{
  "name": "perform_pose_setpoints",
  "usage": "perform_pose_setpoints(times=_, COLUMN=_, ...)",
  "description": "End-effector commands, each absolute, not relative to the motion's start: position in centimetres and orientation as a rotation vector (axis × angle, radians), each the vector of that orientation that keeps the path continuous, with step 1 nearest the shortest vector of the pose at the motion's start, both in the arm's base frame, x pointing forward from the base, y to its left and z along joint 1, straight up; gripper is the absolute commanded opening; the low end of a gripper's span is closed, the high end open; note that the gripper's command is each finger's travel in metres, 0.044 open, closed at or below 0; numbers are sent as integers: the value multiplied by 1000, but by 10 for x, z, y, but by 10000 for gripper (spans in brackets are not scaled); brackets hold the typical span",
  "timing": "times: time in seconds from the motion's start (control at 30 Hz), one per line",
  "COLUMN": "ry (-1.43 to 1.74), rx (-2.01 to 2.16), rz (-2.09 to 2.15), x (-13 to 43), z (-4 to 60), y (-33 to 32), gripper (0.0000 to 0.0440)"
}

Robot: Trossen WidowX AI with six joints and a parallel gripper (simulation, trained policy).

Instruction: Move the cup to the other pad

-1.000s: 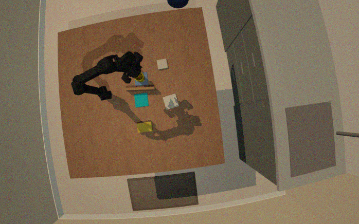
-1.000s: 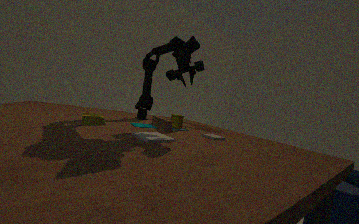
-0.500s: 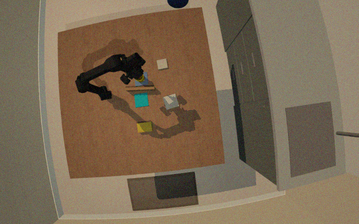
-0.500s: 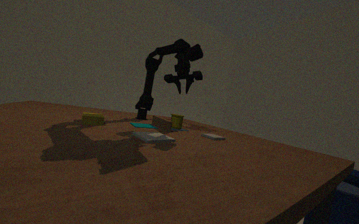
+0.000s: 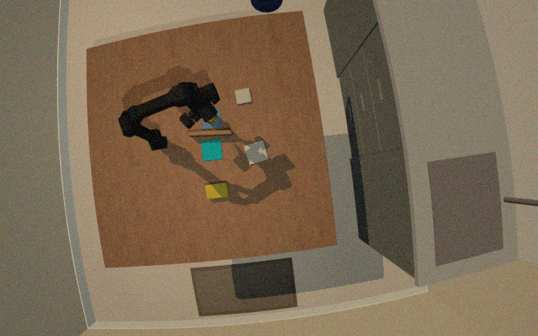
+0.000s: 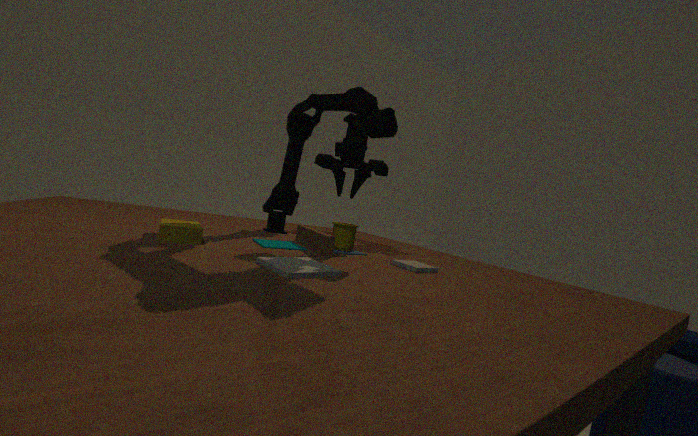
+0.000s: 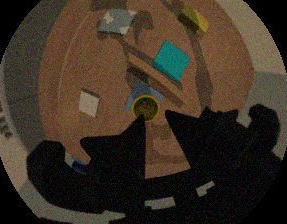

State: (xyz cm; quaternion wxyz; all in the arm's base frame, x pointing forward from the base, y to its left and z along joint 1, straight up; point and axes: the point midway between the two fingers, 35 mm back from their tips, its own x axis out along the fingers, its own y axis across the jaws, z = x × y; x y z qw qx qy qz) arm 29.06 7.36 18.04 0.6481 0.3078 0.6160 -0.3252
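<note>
The yellow cup [image 6: 344, 237] [image 7: 145, 108] stands upright on the blue pad [image 5: 219, 123] [image 7: 142, 90]. Small dark shapes show inside it in the wrist view; single marbles cannot be told apart. In the top view the arm hides most of the cup. The teal pad [image 5: 212, 149] [image 6: 278, 244] [image 7: 171, 61] is bare. A low wooden barrier [image 5: 209, 132] [image 6: 314, 241] [image 7: 155, 79] stands between the two pads. My gripper [image 6: 345, 196] [image 7: 154, 115] is partly open, with nothing between its fingertips. It points down and hangs well above the cup.
A yellow block [image 5: 216, 190] [image 6: 180, 231] [image 7: 194, 20] lies beyond the teal pad. A larger pale slab [image 5: 256, 152] [image 6: 298, 267] [image 7: 116, 21] and a small white slab [image 5: 243, 95] [image 6: 414, 265] [image 7: 89, 103] lie flat on the table.
</note>
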Motion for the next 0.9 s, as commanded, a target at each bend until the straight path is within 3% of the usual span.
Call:
perform_pose_setpoints(times=0.0, ry=1413, rx=689, rz=-779, x=287, z=172, y=72, gripper=159)
perform_pose_setpoints(times=0.87, ry=1487, rx=602, rz=-896, x=270, z=91, y=71, gripper=177)
